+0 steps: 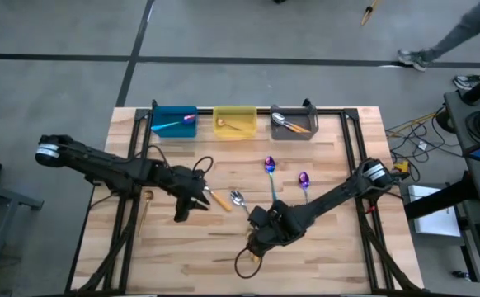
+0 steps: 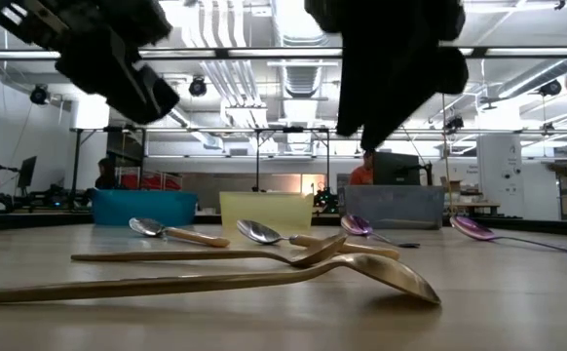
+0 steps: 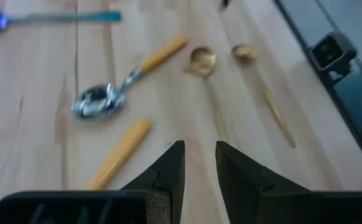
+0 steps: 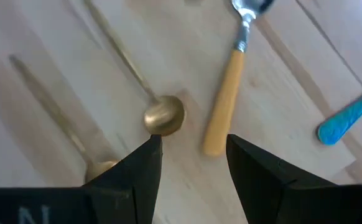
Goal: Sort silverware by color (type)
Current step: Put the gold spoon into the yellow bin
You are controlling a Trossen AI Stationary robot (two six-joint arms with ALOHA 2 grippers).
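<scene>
Two gold spoons (image 4: 164, 115) (image 4: 100, 168) lie flat on the table side by side, right under my right gripper (image 4: 193, 155), which hangs open above their bowls. An orange-handled silver spoon (image 4: 227, 106) lies beside them, and a second one (image 3: 119, 155) is near my left gripper (image 3: 199, 162). The left gripper hovers over bare wood with a narrow gap and nothing between its fingers. Two purple spoons with teal handles (image 1: 270, 165) (image 1: 303, 179) lie farther back. In the high view the left gripper (image 1: 182, 213) is left of centre and the right gripper (image 1: 255, 246) near centre.
Along the far edge stand a blue bin (image 1: 174, 122), a yellow bin (image 1: 233, 122) and a gray bin (image 1: 294, 124), each with a spoon inside. A thin gold piece (image 1: 145, 206), seemingly another spoon, lies by the left frame rail. A person walks beyond the table's far right.
</scene>
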